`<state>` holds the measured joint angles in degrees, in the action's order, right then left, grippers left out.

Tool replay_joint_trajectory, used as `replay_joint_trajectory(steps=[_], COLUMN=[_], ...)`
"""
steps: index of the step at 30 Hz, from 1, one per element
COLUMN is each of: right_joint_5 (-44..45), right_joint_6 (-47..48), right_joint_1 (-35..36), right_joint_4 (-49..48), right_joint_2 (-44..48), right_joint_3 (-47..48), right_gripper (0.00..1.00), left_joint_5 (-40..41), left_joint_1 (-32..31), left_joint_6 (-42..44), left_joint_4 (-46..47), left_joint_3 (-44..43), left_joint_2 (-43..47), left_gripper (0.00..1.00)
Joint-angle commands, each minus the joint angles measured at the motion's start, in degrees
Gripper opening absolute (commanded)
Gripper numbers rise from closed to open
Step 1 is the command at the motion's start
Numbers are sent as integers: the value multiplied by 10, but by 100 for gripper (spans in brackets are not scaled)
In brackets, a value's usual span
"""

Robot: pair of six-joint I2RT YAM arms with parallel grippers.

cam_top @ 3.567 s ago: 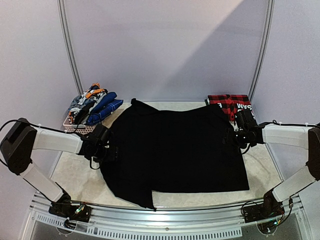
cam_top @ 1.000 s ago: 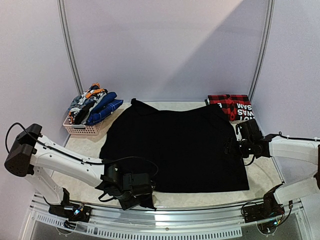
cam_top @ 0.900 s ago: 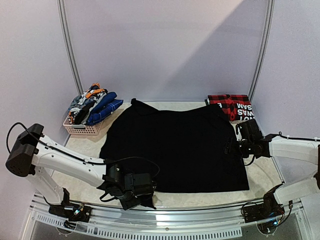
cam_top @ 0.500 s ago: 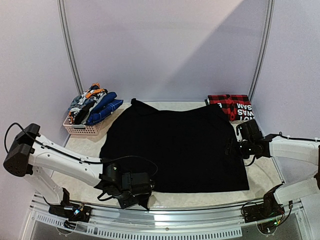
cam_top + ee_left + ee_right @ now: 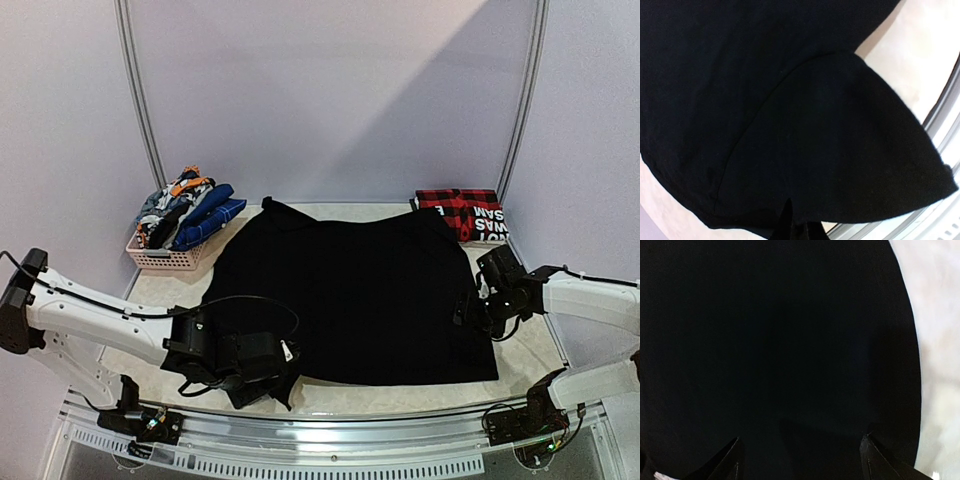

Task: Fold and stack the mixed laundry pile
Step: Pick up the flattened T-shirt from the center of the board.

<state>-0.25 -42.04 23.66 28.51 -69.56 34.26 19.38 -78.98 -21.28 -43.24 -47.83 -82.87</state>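
The left pincer (image 5: 283, 368) is seen clamped shut on the near left corner of a black garment (image 5: 350, 290), at the front edge of the table (image 5: 525, 350). From the wrist camera, this pincer (image 5: 796, 231) is shown as dark fingers pressed together at the bottom of the picture. A curved flap of the garment (image 5: 790, 125) is raised above the layer beneath it, and pale table is visible at the right.

The right pincer (image 5: 466, 308) is held low over the garment's right edge, its fingers spread wide with nothing gripped between them. In its own wrist view, the pincer (image 5: 802, 460) is marked by two dark fingertips set far apart at the bottom. The garment (image 5: 780, 340) fills nearly the whole picture, with a strip of pale table at the right.

The garment is spread flat across the middle of the table, between the two arms. The rest of the laundry pile (image 5: 185, 205), in blue, grey, white and orange, is heaped in a small pale basket (image 5: 160, 258) at the far left corner, near the garment's far left edge. A folded red plaid piece (image 5: 455, 208) is laid at the far right corner, just beside the garment's far right corner, with white lettering on its right side.
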Motion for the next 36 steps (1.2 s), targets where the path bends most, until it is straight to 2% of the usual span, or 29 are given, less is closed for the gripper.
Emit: replay_joint_trajectory(steps=[1,11,15,23,31,36], right_joint_5=[-41,-19,-38,-44,-35,-28], right_joint_6=[-32,-85,-103,-100,-83,-74], right_joint_1=[4,-2,-24,-34,-35,-37], right_joint_4=[116,262,250,239,229,222], right_joint_2=[21,127,165,153,137,141], right_joint_3=[6,-54,-96,-95,-86,-85], right_gripper=[80,71,68,60,36,14], left_joint_5=[11,11,5,1,4,7], left_joint_1=[11,46,50,51,53,56], left_joint_6=[-12,-16,-18,-18,-15,-14], left_joint_4=[4,13,14,18,23,22], left_joint_3=[8,16,18,22,25,26], left_joint_2=[43,58,52,44,45,46], left_gripper=[0,0,0,0,0,0])
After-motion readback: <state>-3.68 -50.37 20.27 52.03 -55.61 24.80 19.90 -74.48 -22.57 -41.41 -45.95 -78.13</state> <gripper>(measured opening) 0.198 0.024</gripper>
